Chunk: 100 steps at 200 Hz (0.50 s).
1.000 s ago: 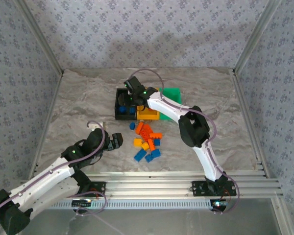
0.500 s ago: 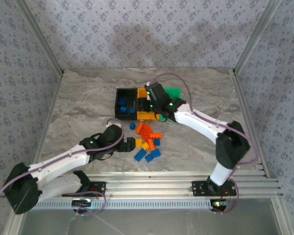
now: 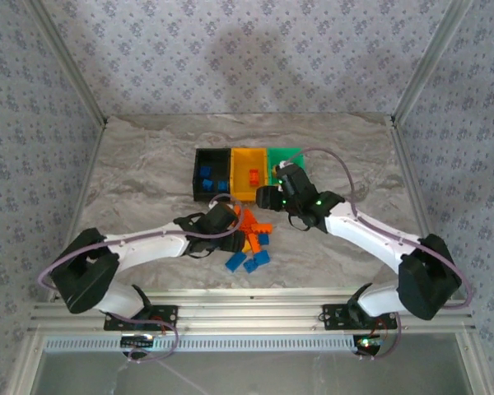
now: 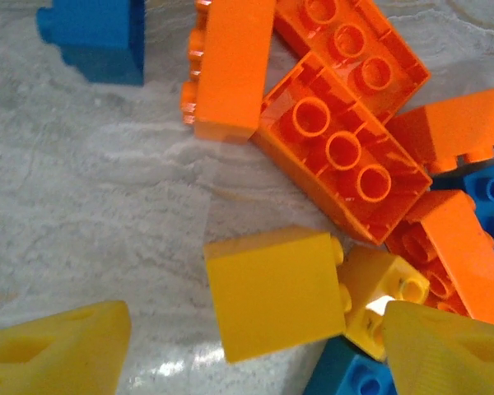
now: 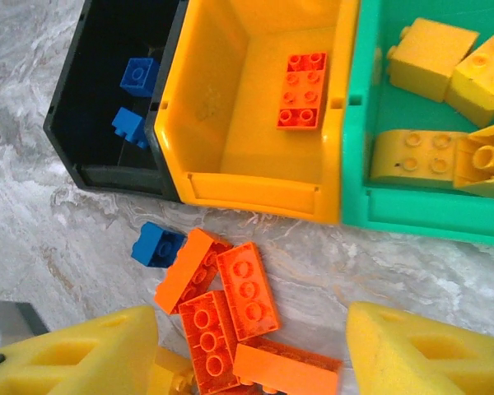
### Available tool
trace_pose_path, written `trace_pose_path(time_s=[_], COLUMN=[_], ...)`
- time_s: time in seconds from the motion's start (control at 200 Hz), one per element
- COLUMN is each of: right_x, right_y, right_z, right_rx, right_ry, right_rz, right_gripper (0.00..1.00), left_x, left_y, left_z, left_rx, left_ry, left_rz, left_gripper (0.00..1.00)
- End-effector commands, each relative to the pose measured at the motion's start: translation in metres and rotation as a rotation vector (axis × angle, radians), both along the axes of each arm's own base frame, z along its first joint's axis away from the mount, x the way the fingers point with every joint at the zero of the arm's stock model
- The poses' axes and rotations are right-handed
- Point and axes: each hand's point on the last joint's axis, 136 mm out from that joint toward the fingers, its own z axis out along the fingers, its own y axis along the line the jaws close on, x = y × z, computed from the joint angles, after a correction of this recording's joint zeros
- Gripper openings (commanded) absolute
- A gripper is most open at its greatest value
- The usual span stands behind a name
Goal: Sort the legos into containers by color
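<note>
Top view: the left pincer (image 3: pixel 235 224) hangs over the lego pile (image 3: pixel 251 240) on the tabletop (image 3: pixel 148 181). The right pincer (image 3: pixel 266 196) sits just before the bins, and its arm hides part of the green bin (image 3: pixel 292 155).

Left wrist: open fingertips (image 4: pixel 58 350) stand wide either side of a yellow brick (image 4: pixel 272 292). A blue brick (image 4: pixel 95 37) is cut off at the top.

Right wrist: the fingers are open and empty. The black bin (image 5: pixel 107 177) holds blue bricks (image 5: pixel 138 74), and the yellow-orange bin (image 5: pixel 247 193) holds one red-orange brick (image 5: pixel 303 78).
</note>
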Motion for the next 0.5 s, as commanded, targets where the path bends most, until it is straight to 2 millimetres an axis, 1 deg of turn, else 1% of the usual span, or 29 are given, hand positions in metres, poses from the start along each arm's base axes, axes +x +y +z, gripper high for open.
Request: trace_pose_path(time_s=[0.0,0.19,0.34,0.41,0.495], right_x=[0.003,0.001,0.0,0.001,0.001], right_y=[-0.008,-0.015,-0.019,-0.021,-0.023], right_z=[0.014,0.019,0.022,0.023,0.023], right_rx=[0.033,0.041,0.045,0.048,0.049], right_ry=[-0.043,-0.059,-0.066,-0.069,-0.07], right_rz=[-0.04,-0.051,-0.059,-0.065,-0.069], right_gripper=[0.64,0.65,0.64,0.65,0.65], left_x=[0.008,0.012,0.01,0.008,0.006], left_y=[-0.012,-0.007,0.001,0.003,0.006], left_z=[0.002,-0.01,-0.022,-0.024,-0.022], left_rx=[0.006,0.063,0.109,0.114,0.114], left_ry=[-0.021,-0.017,0.009,0.016,0.018], left_rz=[-0.022,-0.003,0.015,0.019,0.023], left_gripper=[0.75,0.63,0.51,0.47,0.42])
